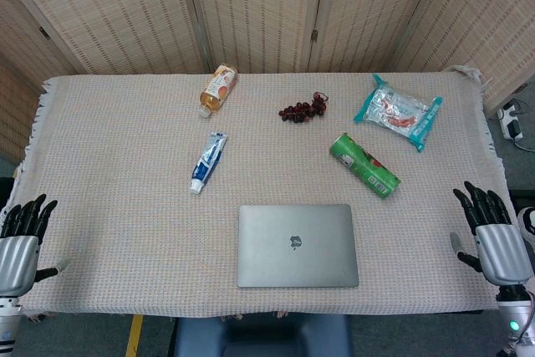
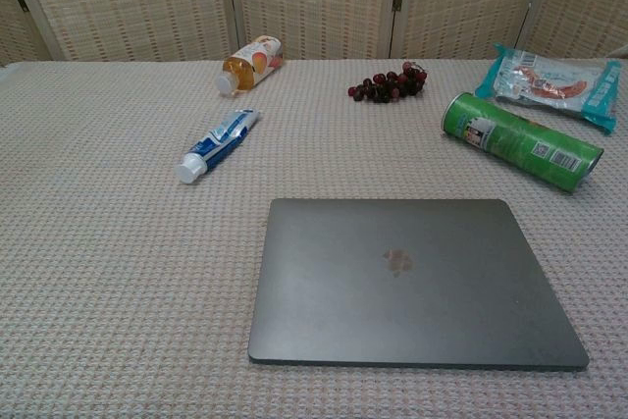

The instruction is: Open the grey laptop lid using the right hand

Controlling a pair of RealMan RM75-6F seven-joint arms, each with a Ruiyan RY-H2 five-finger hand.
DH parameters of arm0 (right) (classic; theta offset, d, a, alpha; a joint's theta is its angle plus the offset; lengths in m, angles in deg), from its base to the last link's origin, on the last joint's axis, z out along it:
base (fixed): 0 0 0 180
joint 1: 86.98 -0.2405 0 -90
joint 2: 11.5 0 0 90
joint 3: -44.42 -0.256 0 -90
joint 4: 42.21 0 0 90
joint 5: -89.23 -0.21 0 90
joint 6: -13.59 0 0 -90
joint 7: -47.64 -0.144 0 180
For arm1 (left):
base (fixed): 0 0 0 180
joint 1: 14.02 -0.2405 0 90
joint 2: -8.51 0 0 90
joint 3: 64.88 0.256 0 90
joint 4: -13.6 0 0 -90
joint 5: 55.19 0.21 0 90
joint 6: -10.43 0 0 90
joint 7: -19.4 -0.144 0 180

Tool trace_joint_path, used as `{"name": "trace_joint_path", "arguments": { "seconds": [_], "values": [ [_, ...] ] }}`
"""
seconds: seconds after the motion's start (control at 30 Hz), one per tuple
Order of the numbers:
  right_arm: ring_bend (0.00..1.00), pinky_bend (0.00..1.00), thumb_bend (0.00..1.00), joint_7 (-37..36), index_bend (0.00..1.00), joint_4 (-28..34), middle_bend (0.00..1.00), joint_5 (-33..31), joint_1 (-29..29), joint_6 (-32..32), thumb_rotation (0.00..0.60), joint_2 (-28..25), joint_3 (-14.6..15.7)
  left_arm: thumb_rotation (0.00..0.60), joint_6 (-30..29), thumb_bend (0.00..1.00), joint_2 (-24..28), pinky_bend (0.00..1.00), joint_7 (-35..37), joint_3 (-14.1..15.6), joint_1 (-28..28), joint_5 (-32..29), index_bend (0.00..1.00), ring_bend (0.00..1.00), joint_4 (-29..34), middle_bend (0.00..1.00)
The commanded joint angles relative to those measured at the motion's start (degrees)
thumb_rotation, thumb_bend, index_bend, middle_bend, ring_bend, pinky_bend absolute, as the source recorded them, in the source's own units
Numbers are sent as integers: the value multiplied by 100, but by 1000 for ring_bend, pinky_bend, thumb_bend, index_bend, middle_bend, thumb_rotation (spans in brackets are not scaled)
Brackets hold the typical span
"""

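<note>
Laptop point(image 1: 298, 245) lies closed, flat on the bench point(image 1: 117, 206). Right hand point(image 1: 493, 236) at the bench's right edge, fingers spread, empty; left hand point(image 1: 21, 240) likewise at the left edge

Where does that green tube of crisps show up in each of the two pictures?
Head view: green crisp can lies right of centre, up and right of the laptop.
Chest view: green crisp can lies at right, beyond the laptop.
Shared landmark: grapes, to its left.
</note>
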Motion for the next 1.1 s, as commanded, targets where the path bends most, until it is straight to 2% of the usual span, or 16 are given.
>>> {"name": "trace_joint_path", "arguments": {
  "seconds": [0.03, 0.4, 0.63, 0.87, 1.1],
  "values": [
    [0, 0, 483, -49, 0, -51, 0, 51, -4, 38, 600, 37, 3, 600, 52, 170, -11, 0, -23, 20, 17, -12, 105, 0, -15, 28],
    [0, 0, 483, -329, 0, -177, 0, 446, -39, 168, 600, 84, 126, 600, -43, 170, 14, 0, 74, 67, -49, 52, 105, 0, -9, 33],
    [0, 0, 482, -204, 0, -110, 0, 868, -127, 122, 600, 83, 315, 600, -103, 169, 47, 0, 117, 92, -82, 116, 113, 2, 18, 41],
    [0, 0, 483, 13, 0, -17, 0, 1329, -395, -209, 600, 180, 510, 600, -146, 170, 50, 0, 132, 121, -92, 215, 117, 4, 8, 45],
    [0, 0, 483, 137, 0, 11, 0, 1811, -942, -847, 600, 489, 629, 600, -167, 170, 56, 0, 147, 123, -96, 253, 117, 4, 27, 45]
  ]
}}
